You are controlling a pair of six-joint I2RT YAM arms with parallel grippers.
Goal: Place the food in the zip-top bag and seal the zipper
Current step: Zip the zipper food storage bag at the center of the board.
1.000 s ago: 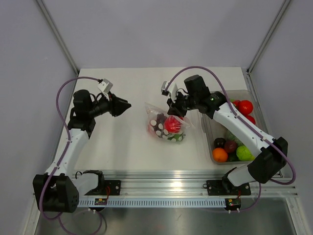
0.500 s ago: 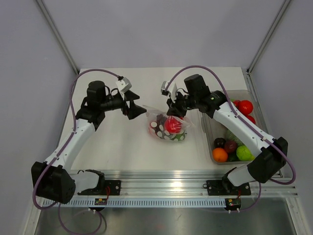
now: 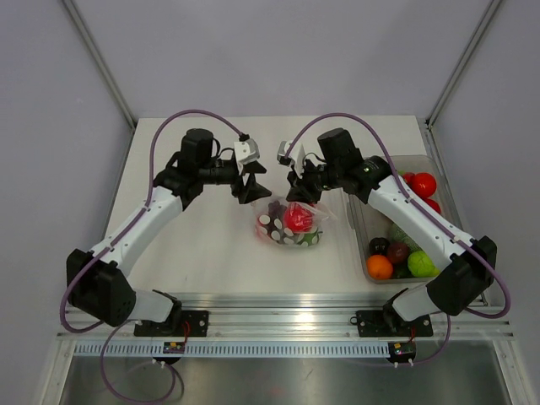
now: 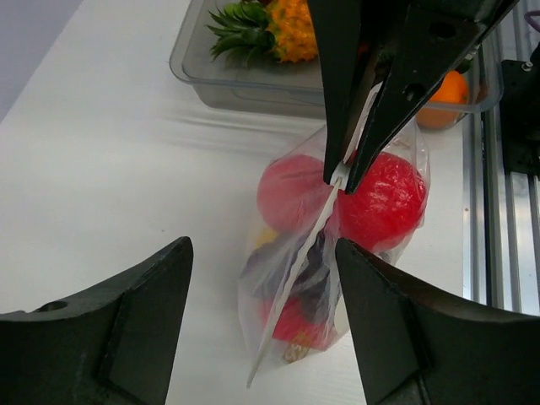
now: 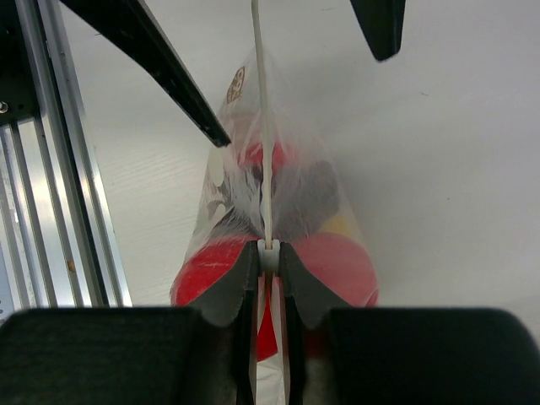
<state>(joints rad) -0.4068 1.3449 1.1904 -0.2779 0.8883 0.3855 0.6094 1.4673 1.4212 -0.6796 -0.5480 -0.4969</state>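
The dotted zip-top bag (image 3: pixel 287 223) lies mid-table holding red round food (image 4: pixel 381 201) and a dark purple piece (image 4: pixel 314 278). My right gripper (image 3: pixel 297 196) is shut on the white slider of the zipper (image 5: pixel 267 253) partway along the bag's top. The zipper strip (image 5: pixel 260 126) runs away from it along the top of the bag. My left gripper (image 3: pixel 263 186) is open at the bag's left end. In the left wrist view its jaws (image 4: pixel 261 243) stand wide on either side of the strip's free end, not touching the bag (image 4: pixel 278 337).
A rigid clear tray (image 3: pixel 364 245) stands right of the bag with several more toy fruits, among them an orange (image 3: pixel 380 267), a green ball (image 3: pixel 419 263) and a pineapple (image 4: pixel 270 24). The metal rail (image 3: pixel 278 304) runs along the near table edge.
My left arm has swung right across the table, bringing its open gripper up to the bag's left end. The right gripper and the bag have stayed put.
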